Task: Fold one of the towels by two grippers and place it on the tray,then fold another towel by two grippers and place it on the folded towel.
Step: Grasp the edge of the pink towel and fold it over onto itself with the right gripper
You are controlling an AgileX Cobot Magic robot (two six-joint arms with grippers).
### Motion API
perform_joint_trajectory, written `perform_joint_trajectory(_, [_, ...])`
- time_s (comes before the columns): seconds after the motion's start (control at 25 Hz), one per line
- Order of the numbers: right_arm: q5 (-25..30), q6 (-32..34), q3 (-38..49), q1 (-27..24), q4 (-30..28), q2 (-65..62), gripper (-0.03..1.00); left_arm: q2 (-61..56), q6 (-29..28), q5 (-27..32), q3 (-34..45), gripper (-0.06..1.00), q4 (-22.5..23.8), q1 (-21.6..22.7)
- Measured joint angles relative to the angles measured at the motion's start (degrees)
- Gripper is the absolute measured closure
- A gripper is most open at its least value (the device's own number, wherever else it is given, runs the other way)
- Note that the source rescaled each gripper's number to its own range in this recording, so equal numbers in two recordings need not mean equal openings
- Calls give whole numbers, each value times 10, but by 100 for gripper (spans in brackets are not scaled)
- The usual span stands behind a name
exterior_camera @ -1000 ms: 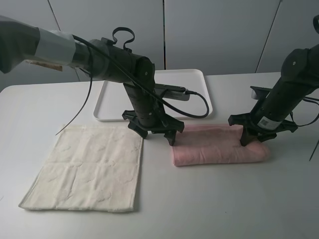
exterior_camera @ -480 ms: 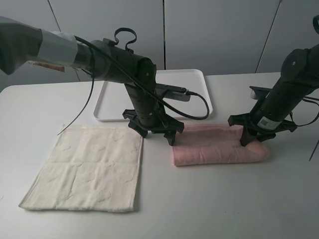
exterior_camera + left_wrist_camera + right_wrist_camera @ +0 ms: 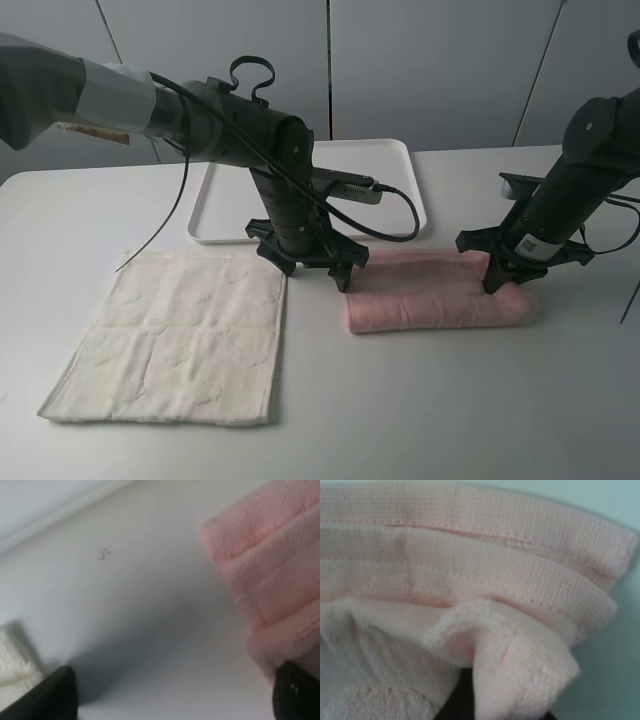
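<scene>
The pale pink towel (image 3: 430, 298) lies folded into a long strip on the table in front of the tray (image 3: 225, 215). My right gripper (image 3: 497, 283) presses down on its right end, shut on a pinched-up fold of pink cloth (image 3: 510, 655). At the strip's left end my left gripper (image 3: 312, 272) hovers low with its jaws wide open and nothing between them. One of its fingertips (image 3: 295, 692) sits at the edge of the pink towel (image 3: 270, 570), the other (image 3: 55, 692) by the cream towel's corner (image 3: 12, 667). The cream towel (image 3: 180, 335) lies flat at the left.
The white tray stands empty behind the left arm, partly hidden by it and its cable (image 3: 395, 215). Bare table (image 3: 420, 410) stretches in front of both towels. The two towels lie close together, with a narrow gap between them under the left gripper.
My right gripper's jaws have drawn together on the pink towel's right end, bunching the cloth. The left arm has barely moved and stays open.
</scene>
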Motion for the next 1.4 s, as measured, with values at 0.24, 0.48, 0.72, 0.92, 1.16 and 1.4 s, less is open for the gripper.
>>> perform_joint_trajectory(0.24, [12,-1,8,0,6,-30,90,0,-2,0,0,-6,2,0])
perform_joint_trajectory(0.48, [47,-1,10,0,18,-72,90,0,-7,0,0,-6,16,0])
perform_joint_trajectory(0.72, [70,-34,7,0,110,-76,90,0,-9,0,0,-6,20,0])
perform_joint_trajectory(0.92, [85,-65,-1,0,186,-76,90,0,-9,0,0,-6,23,0])
perform_joint_trajectory(1.16, [116,-114,-1,0,278,-77,90,0,-9,0,0,-6,24,0])
perform_joint_trajectory(1.4, [135,-145,-1,0,354,-79,90,1,-7,0,0,-6,24,0])
